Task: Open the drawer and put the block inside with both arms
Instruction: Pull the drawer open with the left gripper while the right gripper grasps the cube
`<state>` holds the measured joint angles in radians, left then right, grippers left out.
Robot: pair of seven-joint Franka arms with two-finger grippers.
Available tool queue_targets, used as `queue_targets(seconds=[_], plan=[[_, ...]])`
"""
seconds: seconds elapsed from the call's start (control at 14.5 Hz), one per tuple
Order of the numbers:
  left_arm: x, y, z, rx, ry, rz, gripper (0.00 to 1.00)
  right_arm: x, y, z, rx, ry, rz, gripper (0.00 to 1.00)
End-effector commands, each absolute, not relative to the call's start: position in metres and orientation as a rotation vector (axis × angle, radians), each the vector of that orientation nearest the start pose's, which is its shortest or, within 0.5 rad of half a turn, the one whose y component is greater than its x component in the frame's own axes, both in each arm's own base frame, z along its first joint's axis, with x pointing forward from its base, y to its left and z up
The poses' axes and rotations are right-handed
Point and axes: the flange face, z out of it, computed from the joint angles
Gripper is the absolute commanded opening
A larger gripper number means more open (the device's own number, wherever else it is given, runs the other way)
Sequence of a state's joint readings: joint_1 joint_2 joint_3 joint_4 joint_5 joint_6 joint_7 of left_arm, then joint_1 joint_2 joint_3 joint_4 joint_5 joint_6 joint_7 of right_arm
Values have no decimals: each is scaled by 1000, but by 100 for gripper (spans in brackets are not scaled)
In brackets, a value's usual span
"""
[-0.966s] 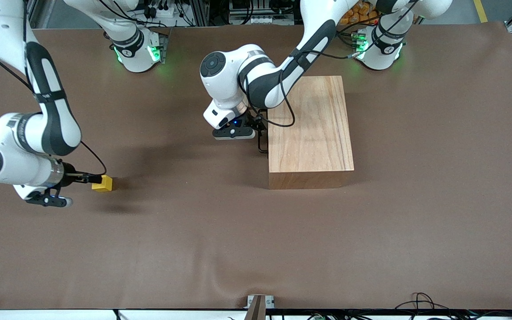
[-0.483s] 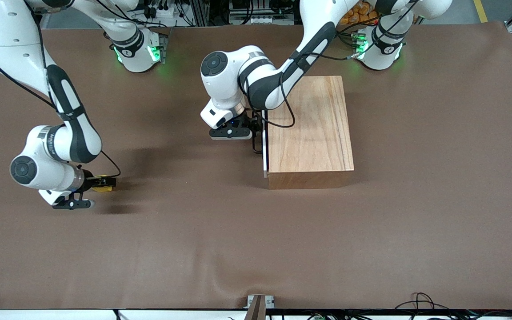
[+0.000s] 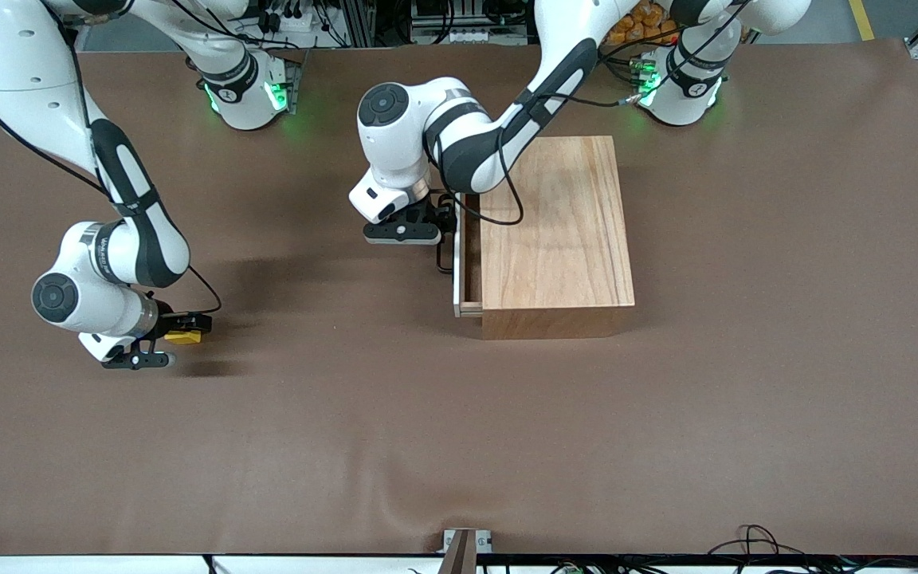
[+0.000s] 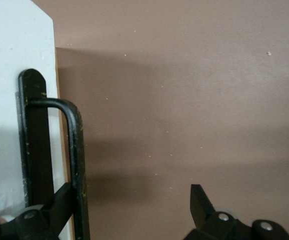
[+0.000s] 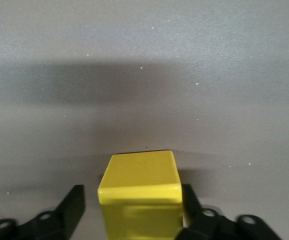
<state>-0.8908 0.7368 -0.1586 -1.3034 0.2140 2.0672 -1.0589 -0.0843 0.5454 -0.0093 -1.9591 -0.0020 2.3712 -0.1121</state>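
The light-wood box stands mid-table. Its drawer is slid out a little, showing a narrow strip of tray. My left gripper is at the black bar handle. In the left wrist view the gripper is open wide, with one finger hooked between the handle and the white front panel. The yellow block lies on the mat near the right arm's end. My right gripper is open around the block: one finger touches it, the other stands apart.
The brown mat covers the whole table. Both green-lit arm bases stand at the edge farthest from the front camera. A small bracket sits at the nearest edge.
The drawer has slid out a little toward the right arm's end, with my left gripper moving along at the handle. My right arm has shifted so its fingers straddle the block.
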Motion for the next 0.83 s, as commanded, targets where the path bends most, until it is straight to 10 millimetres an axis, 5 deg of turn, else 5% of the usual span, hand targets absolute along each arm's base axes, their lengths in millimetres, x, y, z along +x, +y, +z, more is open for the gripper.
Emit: queue_targets(seconds=[0.0, 0.34, 0.76], plan=[[393, -644, 316, -3185, 48, -151, 100, 597, -61, 203, -3131, -57, 191, 5], [386, -650, 318, -3202, 59, -159, 100, 593, -73, 271, -3117, -159, 223, 0], [380, -653, 306, -3194, 81, -152, 100, 595, -104, 393, -3003, -728, 210, 6]])
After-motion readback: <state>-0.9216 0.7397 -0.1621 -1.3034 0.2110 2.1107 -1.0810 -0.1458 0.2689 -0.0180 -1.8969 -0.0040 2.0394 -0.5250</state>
